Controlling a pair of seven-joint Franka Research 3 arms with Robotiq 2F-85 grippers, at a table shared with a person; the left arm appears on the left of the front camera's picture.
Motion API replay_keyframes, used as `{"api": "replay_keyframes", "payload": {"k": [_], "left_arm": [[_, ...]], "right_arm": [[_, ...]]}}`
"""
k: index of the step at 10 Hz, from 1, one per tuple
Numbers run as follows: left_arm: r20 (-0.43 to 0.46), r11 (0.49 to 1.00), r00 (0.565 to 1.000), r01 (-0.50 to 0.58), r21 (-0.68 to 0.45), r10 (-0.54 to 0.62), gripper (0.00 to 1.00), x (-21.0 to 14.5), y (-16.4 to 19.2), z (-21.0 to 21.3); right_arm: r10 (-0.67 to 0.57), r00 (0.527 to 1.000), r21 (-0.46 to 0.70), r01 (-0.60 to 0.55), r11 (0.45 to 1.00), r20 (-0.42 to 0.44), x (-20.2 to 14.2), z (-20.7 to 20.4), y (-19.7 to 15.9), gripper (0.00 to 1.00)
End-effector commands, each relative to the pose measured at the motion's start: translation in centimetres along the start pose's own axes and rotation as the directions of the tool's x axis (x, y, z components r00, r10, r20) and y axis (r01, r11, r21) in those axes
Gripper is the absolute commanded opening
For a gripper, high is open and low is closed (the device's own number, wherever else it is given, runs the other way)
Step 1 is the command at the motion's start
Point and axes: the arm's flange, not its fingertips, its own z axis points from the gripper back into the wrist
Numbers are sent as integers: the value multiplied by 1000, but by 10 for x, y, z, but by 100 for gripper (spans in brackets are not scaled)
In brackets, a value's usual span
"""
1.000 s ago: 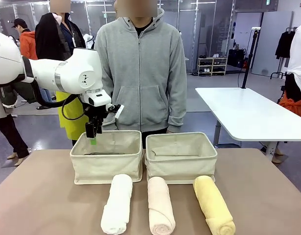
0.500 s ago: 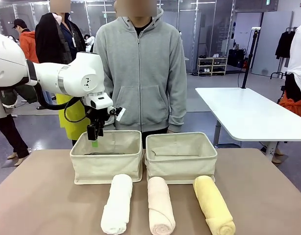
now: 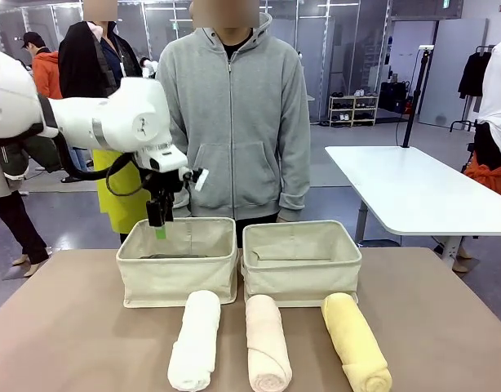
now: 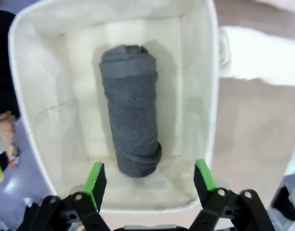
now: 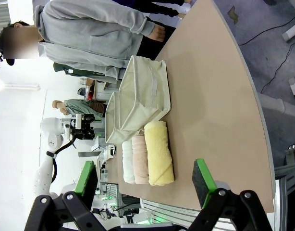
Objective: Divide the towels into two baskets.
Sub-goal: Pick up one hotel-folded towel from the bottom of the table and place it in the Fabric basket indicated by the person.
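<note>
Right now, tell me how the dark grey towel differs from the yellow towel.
Colour: the dark grey towel is charcoal, the yellow towel pale yellow.
Place: the dark grey towel lies inside the left basket; the yellow towel lies on the table in front of the right basket.
Above: the open left gripper hangs over the dark grey towel; nothing hangs over the yellow towel.
Both are rolled terry cloth.

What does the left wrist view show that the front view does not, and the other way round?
Left wrist view: the dark grey towel in full, lying inside the left basket. Front view: the second basket, the pale peach towel and the yellow towel. Both: that left basket, with the open left gripper above it.
</note>
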Motion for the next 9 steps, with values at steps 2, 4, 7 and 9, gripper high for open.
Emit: {"api": "replay_keyframes", "payload": {"k": [2,4,7,9], "left_arm": [[215,965,940,-256,-64,264,92,-51,-55,64],[395,874,781,-412,-256,484,92,-107,-107,78],[484,684,483,-520,-512,730,92,-198,-173,43],[439,524,294,-580,-624,849,92,-264,-219,9]], "right_arm": [[3,1000,13,-3,1000,11,-2,1,1,100],[3,1000,13,-3,1000,11,-2,1,1,100],[3,1000,13,-3,1000,11,-2,1,1,100],[3,1000,13,-3,1000,11,-2,1,1,100]]}}
